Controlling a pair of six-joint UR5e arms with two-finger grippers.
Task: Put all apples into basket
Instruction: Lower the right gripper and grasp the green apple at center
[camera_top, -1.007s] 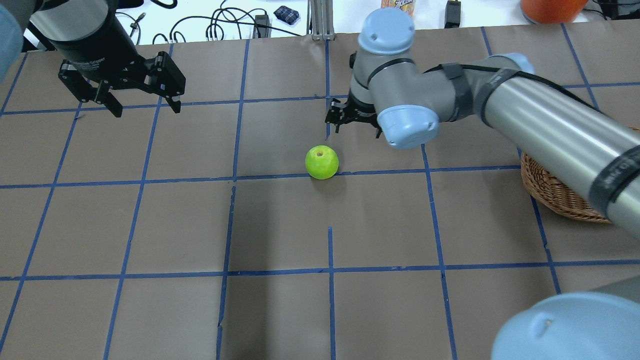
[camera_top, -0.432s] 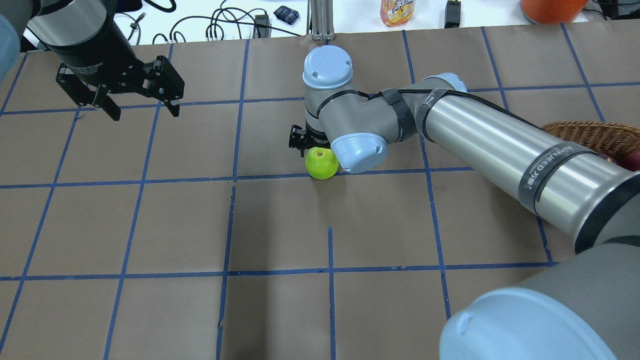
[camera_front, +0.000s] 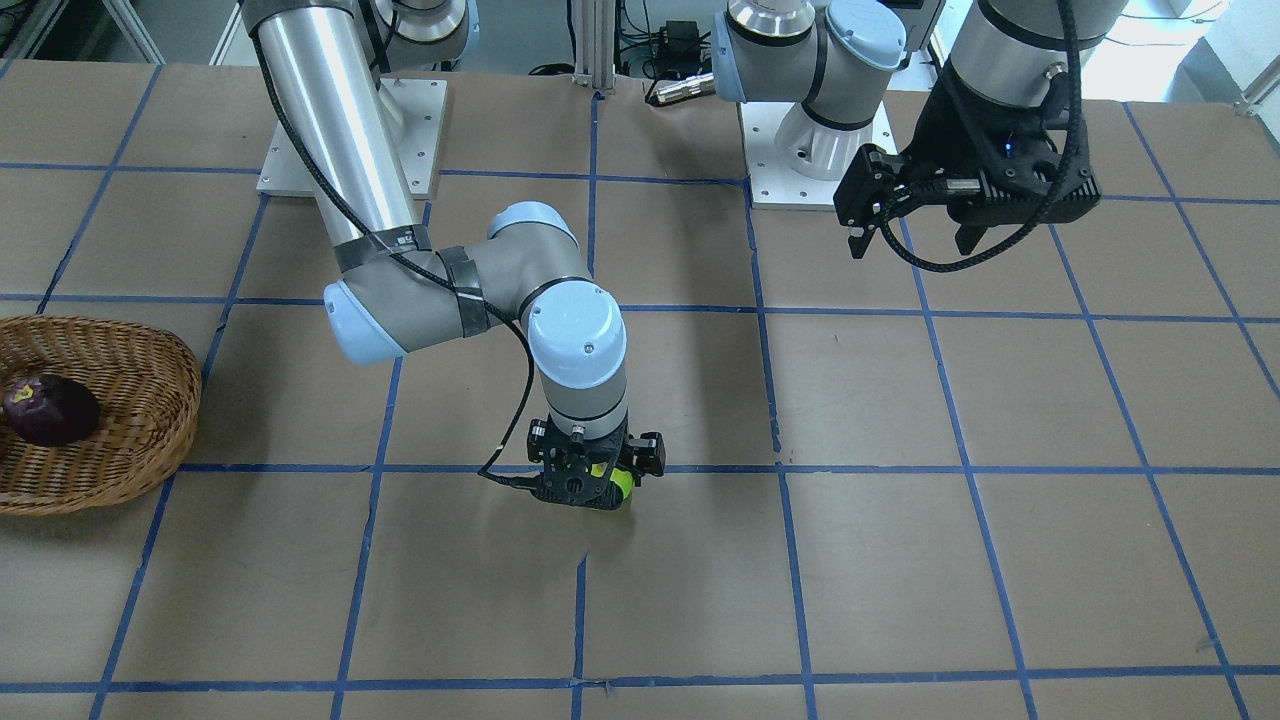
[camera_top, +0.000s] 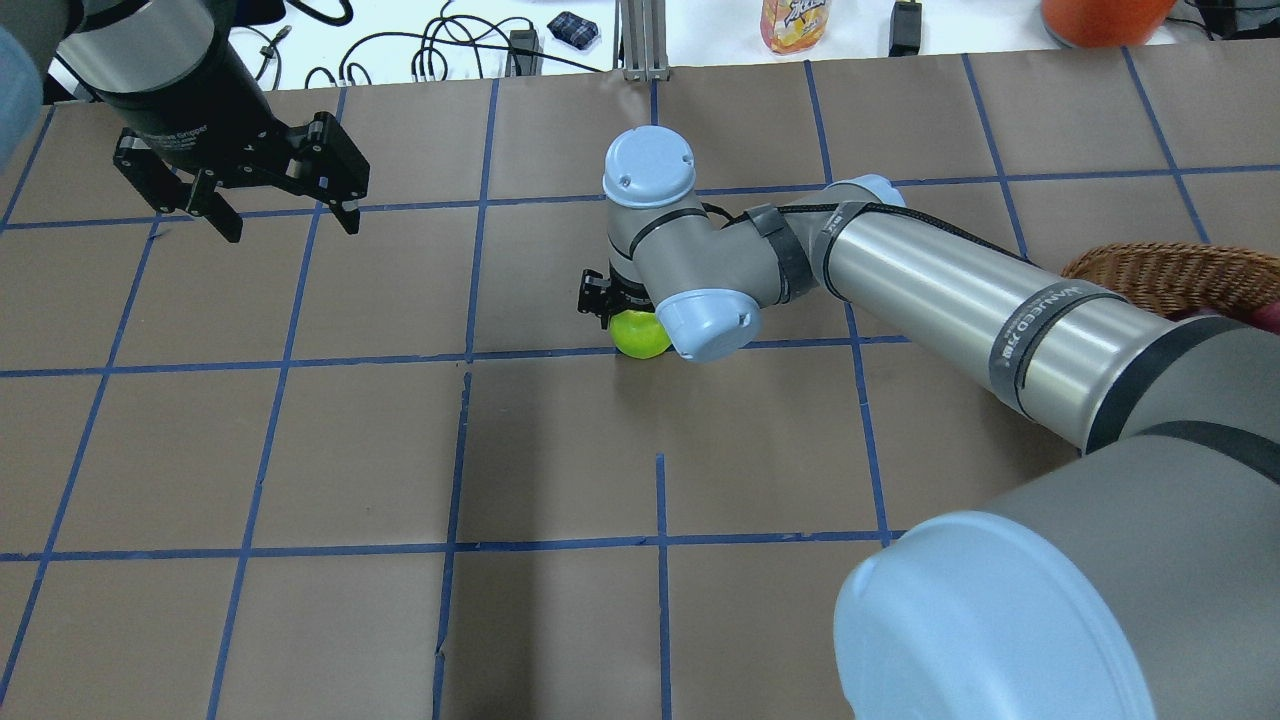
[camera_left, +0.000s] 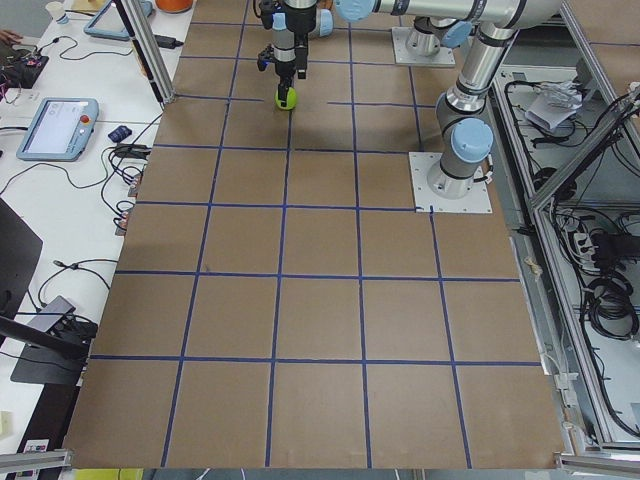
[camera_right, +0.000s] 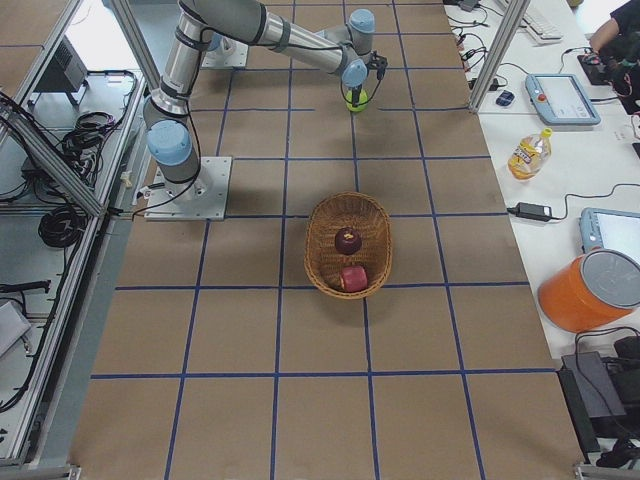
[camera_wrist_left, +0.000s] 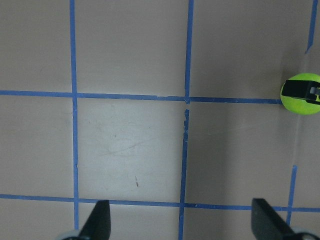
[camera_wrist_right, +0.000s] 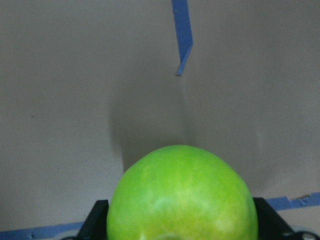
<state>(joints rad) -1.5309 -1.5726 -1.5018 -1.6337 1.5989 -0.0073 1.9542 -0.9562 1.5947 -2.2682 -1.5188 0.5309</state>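
Note:
The lime green apple (camera_top: 638, 336) sits on the table on a blue tape line. My right gripper (camera_front: 590, 486) is down over it and open, one finger (camera_wrist_right: 97, 220) on each side of the apple (camera_wrist_right: 182, 195). The wicker basket (camera_right: 322, 225) stands at the right and holds the dark maroon apple (camera_right: 348, 240) and the red apple (camera_right: 352, 278). The maroon apple (camera_front: 50, 408) also shows in the front view. My left gripper (camera_top: 290, 228) is open and empty, hovering above the far left of the table. The green apple also shows in the left wrist view (camera_wrist_left: 300, 102).
The right arm's forearm (camera_top: 950, 290) stretches across the table between the basket's rim (camera_top: 1160, 272) and the green apple. A yellow bottle (camera_top: 795, 20), an orange bucket (camera_top: 1100, 18) and cables lie beyond the far edge. The arm bases (camera_front: 345, 130) stand on the robot's side.
My right arm has swung left from over the middle right of the table and come down over the green apple. The apple and the left gripper have not moved.

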